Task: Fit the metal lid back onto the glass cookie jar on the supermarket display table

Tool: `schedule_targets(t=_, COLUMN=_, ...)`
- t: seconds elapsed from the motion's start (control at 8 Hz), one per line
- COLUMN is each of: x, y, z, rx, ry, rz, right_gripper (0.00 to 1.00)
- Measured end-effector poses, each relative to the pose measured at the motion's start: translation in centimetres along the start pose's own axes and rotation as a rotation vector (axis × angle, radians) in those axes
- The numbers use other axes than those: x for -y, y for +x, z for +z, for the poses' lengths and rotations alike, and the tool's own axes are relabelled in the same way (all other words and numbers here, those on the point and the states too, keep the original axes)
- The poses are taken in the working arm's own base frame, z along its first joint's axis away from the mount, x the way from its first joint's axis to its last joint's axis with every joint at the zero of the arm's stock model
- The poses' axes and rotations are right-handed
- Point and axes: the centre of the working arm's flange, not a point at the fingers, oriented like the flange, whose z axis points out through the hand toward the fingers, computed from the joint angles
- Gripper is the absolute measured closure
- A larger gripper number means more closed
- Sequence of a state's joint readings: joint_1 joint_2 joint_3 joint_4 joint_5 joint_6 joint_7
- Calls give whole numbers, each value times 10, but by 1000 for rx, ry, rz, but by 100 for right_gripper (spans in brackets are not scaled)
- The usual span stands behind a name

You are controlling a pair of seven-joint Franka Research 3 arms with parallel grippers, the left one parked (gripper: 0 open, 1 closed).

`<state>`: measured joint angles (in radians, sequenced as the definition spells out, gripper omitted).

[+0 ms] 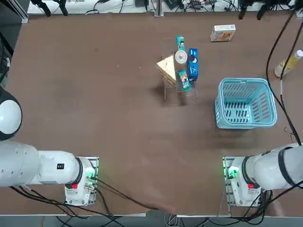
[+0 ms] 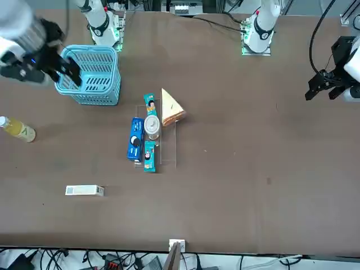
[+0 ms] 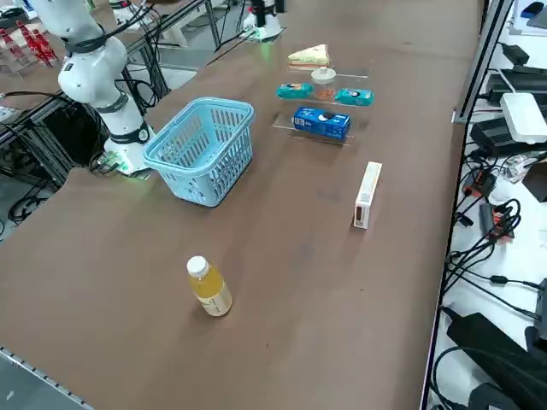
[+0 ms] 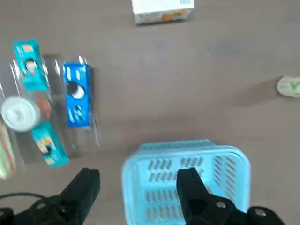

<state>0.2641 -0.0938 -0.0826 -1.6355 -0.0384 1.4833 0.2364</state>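
The small round silvery-grey metal lid [image 1: 181, 57] sits squarely on top of the small clear glass cookie jar [image 3: 323, 88] with brownish contents, which stands upright on a clear acrylic display stand [image 1: 180, 90] near the middle of the large dark-brown supermarket display table [image 1: 94, 109]. From above, the lid covers the jar's rim fully and appears level; whether it is pressed home cannot be told. On that evidence the fitting step is judged complete or very nearly so. The jar stands between two teal snack packets [image 1: 180, 42], with a blue biscuit packet [image 1: 193, 64] just beside it and a wedge-shaped wrapped sandwich [image 1: 166, 68] on the other side, an arrangement consistent with a shelf-style display. The right gripper [image 4: 138, 187] is released, its two black fingers [image 4: 192, 187] spread wide with nothing between them. It hangs above the table at the robot's side of the light-blue plastic basket [image 1: 246, 103], well apart from the jar, which suits an arm clear of the finished work. The basket is seen to hold nothing. A white carton [image 1: 223, 33] lies near the far edge, and a bottle of yellow liquid [image 3: 210, 288] stands well apart at the robot's right; neither bears on the task. Risk is judged low, provided the lid's seating is confirmed.
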Motion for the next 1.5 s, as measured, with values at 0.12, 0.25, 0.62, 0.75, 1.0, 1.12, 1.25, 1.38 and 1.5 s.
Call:
schedule_targets(t=0.12, x=-26, y=-9, z=-9, rx=14, ry=2, rz=-52, right_gripper=0)
schedule_targets(t=0.25, x=-46, y=-13, z=-14, rx=12, ry=7, rz=-95, right_gripper=0)
schedule_targets(t=0.62, x=-55, y=-4, z=-17, rx=-36, ry=8, rz=-132, right_gripper=0)
schedule_targets(t=0.75, x=-52, y=7, z=-17, rx=-46, ry=3, rz=-135, right_gripper=0)
schedule_targets(t=1.0, x=-47, y=32, z=-16, rx=-56, ry=-4, rz=-138, right_gripper=0)
schedule_targets(t=1.12, x=-47, y=40, z=-15, rx=-58, ry=-14, rz=-137, right_gripper=0)
schedule_targets(t=1.25, x=-48, y=43, z=-15, rx=-60, ry=-25, rz=-135, right_gripper=0)
schedule_targets(t=1.38, x=-50, y=45, z=-14, rx=-56, ry=-28, rz=-133, right_gripper=0)
schedule_targets(t=1.5, x=-53, y=46, z=-11, rx=-50, ry=-29, rz=-127, right_gripper=0)
